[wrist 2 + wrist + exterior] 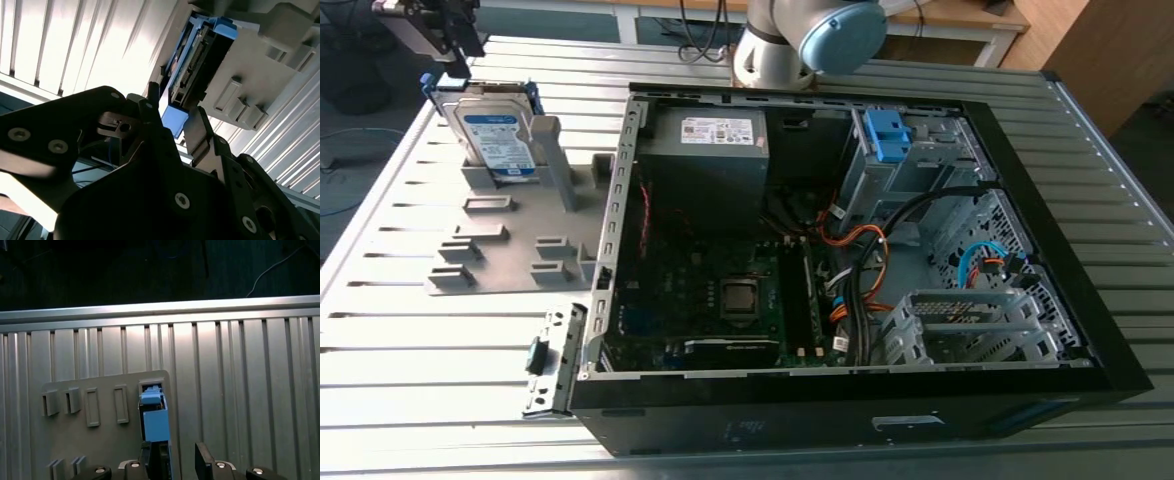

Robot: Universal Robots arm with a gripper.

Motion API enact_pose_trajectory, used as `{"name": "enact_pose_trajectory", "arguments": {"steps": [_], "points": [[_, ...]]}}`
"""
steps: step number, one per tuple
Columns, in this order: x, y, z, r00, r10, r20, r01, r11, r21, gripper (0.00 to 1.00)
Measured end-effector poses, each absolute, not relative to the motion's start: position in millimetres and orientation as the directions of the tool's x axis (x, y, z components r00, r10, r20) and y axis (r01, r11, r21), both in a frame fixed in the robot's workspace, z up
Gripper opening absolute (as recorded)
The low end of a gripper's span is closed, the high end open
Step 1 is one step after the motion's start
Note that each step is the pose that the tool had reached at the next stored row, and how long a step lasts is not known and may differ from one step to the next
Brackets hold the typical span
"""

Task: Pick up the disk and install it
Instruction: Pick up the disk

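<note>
The disk (500, 130) stands on edge in a slot of the grey holder plate (494, 240), at the exterior view's far left. It is silver with a blue-and-white label and a blue bracket. My gripper (458, 62) hangs just above its top edge. In the first wrist view the disk (155, 420) shows edge-on as a blue strip, right by one finger (150, 456), while the other finger (202, 455) stands well off to the side. The second wrist view has the bracket's end (175, 121) between the two black fingers (200, 130). The gripper is open and holds nothing.
An open black computer case (1067, 250) fills the middle of the slatted metal table (427, 380). Inside it are a grey power supply (707, 150), a silver drive cage with a blue latch (887, 135), a motherboard (720, 300) and orange cables (867, 250). The arm's base (787, 40) stands behind the case.
</note>
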State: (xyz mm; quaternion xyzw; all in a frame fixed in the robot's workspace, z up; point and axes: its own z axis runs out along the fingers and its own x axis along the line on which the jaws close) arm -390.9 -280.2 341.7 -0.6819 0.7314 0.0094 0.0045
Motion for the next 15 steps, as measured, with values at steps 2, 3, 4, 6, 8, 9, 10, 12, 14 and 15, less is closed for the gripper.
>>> {"name": "enact_pose_trajectory", "arguments": {"steps": [2, 3, 4, 6, 8, 9, 10, 12, 14, 15], "points": [[-391.1, -280.2, 341.8, -0.055, -0.998, -0.002, -0.998, 0.055, 0.007, 0.47], [-391.1, -280.2, 341.8, -0.047, -0.999, 0.011, -0.999, 0.047, 0.006, 0.47], [-391.1, -280.2, 341.8, -0.038, -0.999, 0.024, -0.999, 0.038, 0.006, 0.47], [-391.1, -280.3, 341.4, -0.007, -1.0, 0.029, -1.0, 0.007, 0.006, 0.47], [-391.1, -280.2, 340.6, 0.029, -0.999, 0.029, -1.0, -0.029, 0.006, 0.47], [-391.2, -280.2, 340.1, 0.047, -0.998, 0.029, -0.999, -0.047, 0.005, 0.47], [-391.7, -280.2, 339.7, 0.059, -0.998, 0.029, -0.998, -0.059, 0.006, 0.47], [-393.3, -280.2, 339.0, 0.061, -0.998, 0.029, -0.998, -0.061, 0.006, 0.47], [-393.3, -280.2, 339.0, 0.062, -0.998, 0.029, -0.998, -0.061, 0.006, 0.47], [-393.4, -280.2, 339.0, 0.062, -0.998, 0.029, -0.998, -0.061, 0.006, 0.47]]}}
